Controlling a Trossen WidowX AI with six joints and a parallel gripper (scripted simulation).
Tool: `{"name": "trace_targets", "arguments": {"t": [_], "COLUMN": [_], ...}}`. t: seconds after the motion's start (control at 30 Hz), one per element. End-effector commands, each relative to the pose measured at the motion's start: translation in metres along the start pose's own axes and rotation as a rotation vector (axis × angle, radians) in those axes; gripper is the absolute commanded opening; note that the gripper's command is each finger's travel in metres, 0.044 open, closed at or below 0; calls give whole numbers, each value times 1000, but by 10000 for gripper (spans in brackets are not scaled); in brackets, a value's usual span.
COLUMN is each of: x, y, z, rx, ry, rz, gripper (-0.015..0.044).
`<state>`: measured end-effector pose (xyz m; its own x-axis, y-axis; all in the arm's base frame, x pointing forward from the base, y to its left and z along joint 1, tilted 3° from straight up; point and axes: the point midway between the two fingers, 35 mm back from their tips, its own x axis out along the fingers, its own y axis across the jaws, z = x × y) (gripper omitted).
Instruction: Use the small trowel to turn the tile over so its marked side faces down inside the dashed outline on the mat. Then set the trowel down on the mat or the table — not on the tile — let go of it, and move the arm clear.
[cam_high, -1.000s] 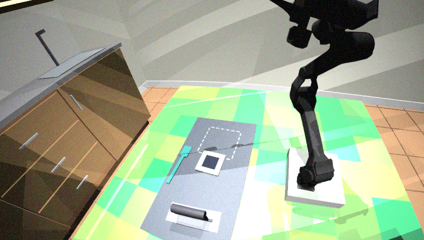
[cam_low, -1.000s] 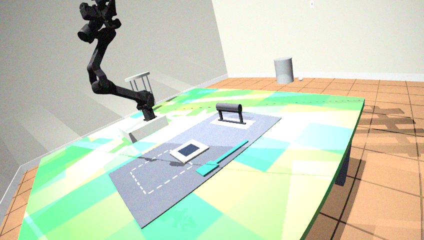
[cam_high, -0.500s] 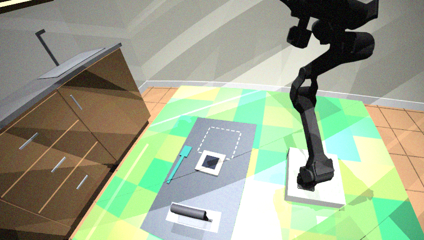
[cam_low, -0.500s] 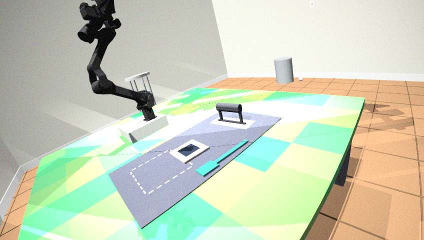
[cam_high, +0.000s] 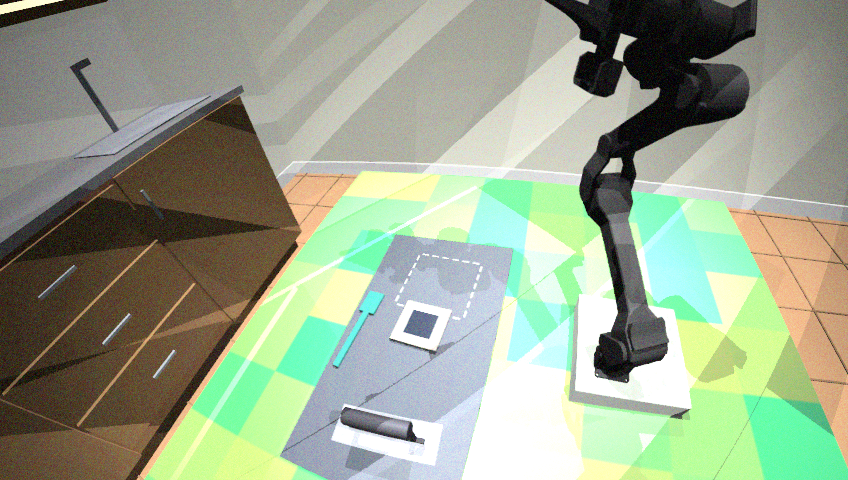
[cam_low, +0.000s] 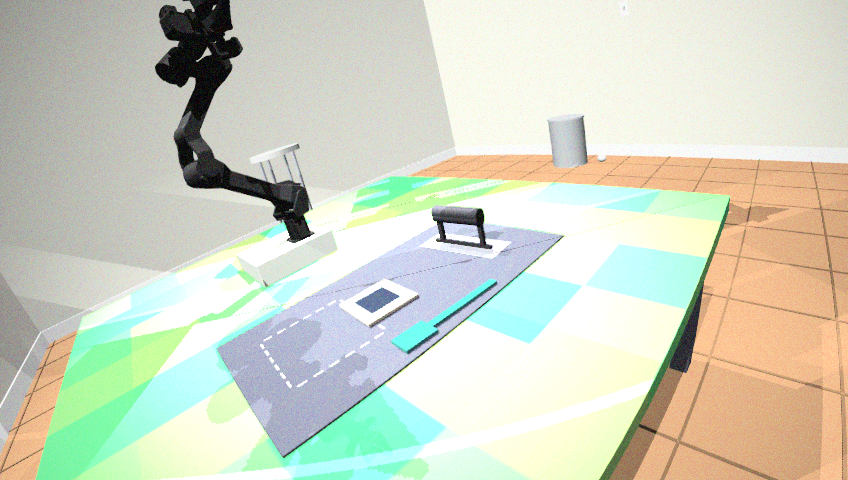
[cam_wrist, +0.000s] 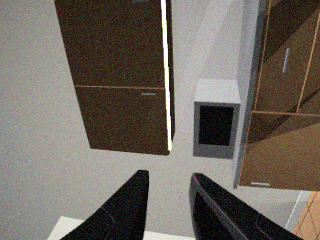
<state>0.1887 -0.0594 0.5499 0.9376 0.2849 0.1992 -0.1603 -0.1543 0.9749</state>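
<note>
The tile (cam_high: 440, 336) (cam_low: 351, 306) lies flat on the grey mat (cam_high: 464, 368) (cam_low: 255, 380), its dark square mark facing up. It covers part of one side of the dashed outline (cam_high: 421, 255) and lies mostly outside it. A teal tool (cam_high: 351, 339) (cam_low: 464, 303) with a flat blade and long thin handle lies along the mat's edge beside the tile. A trowel with a white plate and raised black handle (cam_high: 376, 422) (cam_low: 457, 214) stands at the mat's other end. My gripper (cam_wrist: 168, 182) is partly open and empty, raised high above the table, away from the tile and both tools.
The arm stands on a white block (cam_high: 648, 386) (cam_low: 285, 267) beside the mat, on the patterned table (cam_high: 238, 380) (cam_low: 535, 380). A brown cabinet (cam_high: 220, 196) stands beyond the table's edge. A grey bin (cam_low: 567, 141) stands on the floor in the background.
</note>
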Motion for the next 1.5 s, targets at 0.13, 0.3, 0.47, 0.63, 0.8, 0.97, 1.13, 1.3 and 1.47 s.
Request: {"name": "trace_targets", "arguments": {"t": [0.13, 0.3, 0.47, 0.63, 0.8, 0.97, 1.13, 1.3, 1.47], "x": [0, 0, 0, 0, 0, 0, 0, 0, -2], "y": [0, 0, 0, 0, 0, 0, 0, 0, 6], "z": [0, 0, 0, 0, 0, 0, 0, 0, -13], "rx": [0, 0, 0, 0, 0, 0, 0, 0, -90], "ry": [0, 0, 0, 0, 0, 0, 0, 0, -11], "rz": [0, 0, 0, 0, 0, 0, 0, 0, 35], "gripper": [100, 100, 100, 48, 0, 0, 0, 126, 258]}}
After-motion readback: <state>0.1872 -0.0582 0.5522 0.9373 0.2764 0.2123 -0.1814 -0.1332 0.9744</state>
